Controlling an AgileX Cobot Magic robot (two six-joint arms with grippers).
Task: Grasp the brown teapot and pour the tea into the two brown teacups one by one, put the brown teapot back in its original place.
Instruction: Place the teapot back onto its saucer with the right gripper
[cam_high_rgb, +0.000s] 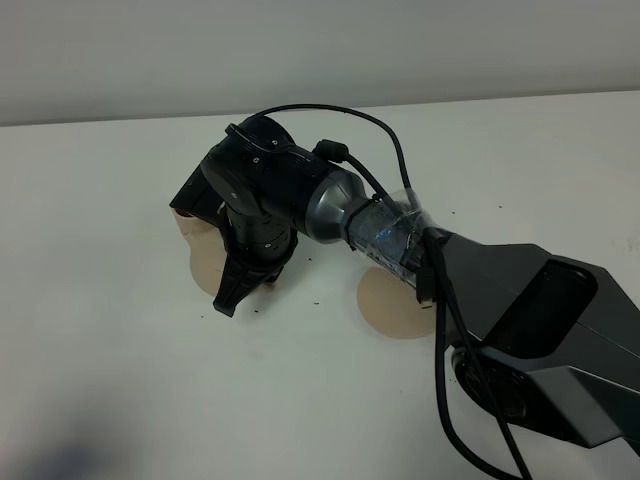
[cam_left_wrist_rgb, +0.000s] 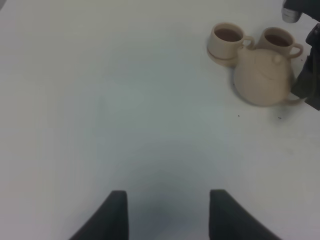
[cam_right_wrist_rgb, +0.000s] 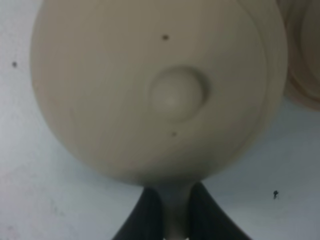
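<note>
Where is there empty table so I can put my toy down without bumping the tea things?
The white table is bare between the left gripper and the squat tan ceramic teapot. It is crowded at the two small tan teacups, where the right gripper pinches the teapot's handle, near the flat round tan plate.

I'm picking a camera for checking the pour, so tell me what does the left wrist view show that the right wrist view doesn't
Only the left wrist view shows the two brown teacups, both holding dark tea, behind the teapot, plus the open left end effector over bare table.

Only the right wrist view shows the right end effector shut on the teapot's handle, and the lid knob close up.

Both show the brown teapot and the white table.
</note>
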